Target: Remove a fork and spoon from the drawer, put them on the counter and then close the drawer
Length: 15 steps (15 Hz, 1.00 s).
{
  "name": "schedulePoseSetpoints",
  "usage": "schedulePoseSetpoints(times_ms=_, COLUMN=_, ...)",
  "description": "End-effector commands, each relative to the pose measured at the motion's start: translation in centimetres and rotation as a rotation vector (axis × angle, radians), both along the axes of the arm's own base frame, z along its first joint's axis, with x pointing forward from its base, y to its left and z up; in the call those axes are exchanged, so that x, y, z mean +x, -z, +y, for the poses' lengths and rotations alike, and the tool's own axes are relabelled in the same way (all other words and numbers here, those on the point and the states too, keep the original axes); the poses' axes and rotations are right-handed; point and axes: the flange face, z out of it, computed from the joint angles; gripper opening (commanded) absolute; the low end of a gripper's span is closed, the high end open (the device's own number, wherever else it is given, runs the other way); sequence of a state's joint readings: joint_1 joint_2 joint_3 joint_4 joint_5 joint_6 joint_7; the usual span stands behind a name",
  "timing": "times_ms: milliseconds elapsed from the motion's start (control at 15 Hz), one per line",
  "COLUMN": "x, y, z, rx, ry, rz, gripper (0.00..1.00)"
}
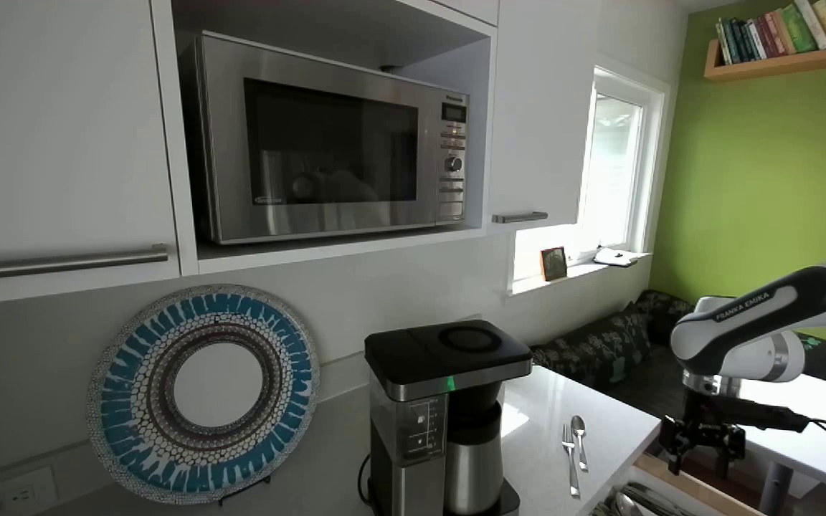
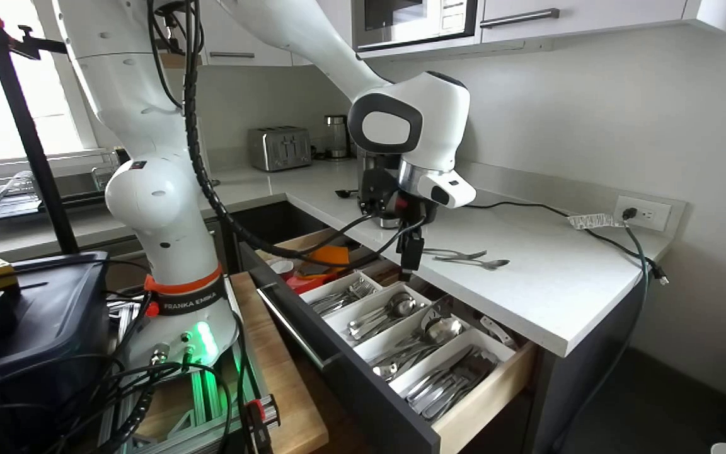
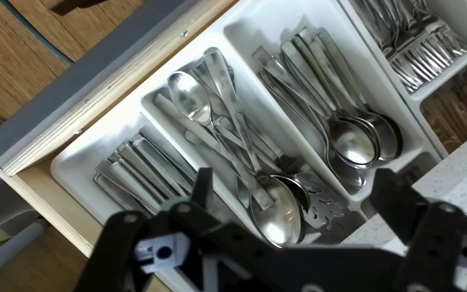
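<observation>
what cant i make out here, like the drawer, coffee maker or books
Most of the drawer: in an exterior view, cut off by the bottom edge.
Lower ends of the leftmost utensils: wrist view, partly hidden behind the gripper.
Base of the coffee maker: in an exterior view, partly below the bottom edge.
Titles on the books: in an exterior view, too small.

On the tabletop (image 1: 614, 430), in an exterior view, fork (image 1: 571, 459) lies right of coffee maker (image 1: 424, 430), spoon (image 1: 581, 444) just right of fork; utensils (image 3: 231, 101) occupy drawer (image 2: 489, 397) below.
</observation>
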State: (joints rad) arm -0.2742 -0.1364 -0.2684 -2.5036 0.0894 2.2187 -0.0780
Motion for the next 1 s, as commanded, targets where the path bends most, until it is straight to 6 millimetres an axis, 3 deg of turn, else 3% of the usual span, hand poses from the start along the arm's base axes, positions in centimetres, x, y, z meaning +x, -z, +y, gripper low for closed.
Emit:
schedulePoseSetpoints(times_ms=0, x=-2.4, y=-0.6, z=0.0, rx=0.027, ry=-0.147, rz=-0.011, gripper=1.00)
schedulePoseSetpoints(times_ms=333, x=-9.0, y=1.2, z=-2.1, rx=0.055, ry=-0.333, rz=0.055, gripper=1.00)
schedulePoseSetpoints(times_ms=600, x=-13.7, y=3.5, z=-5.1, rx=0.040, ry=-0.249, rz=0.075, gripper=1.00)
schedulePoseSetpoints(times_ms=933, x=-15.6, y=6.1, z=-6.9, rx=-0.048, ry=-0.056, rz=0.001, gripper=1.00)
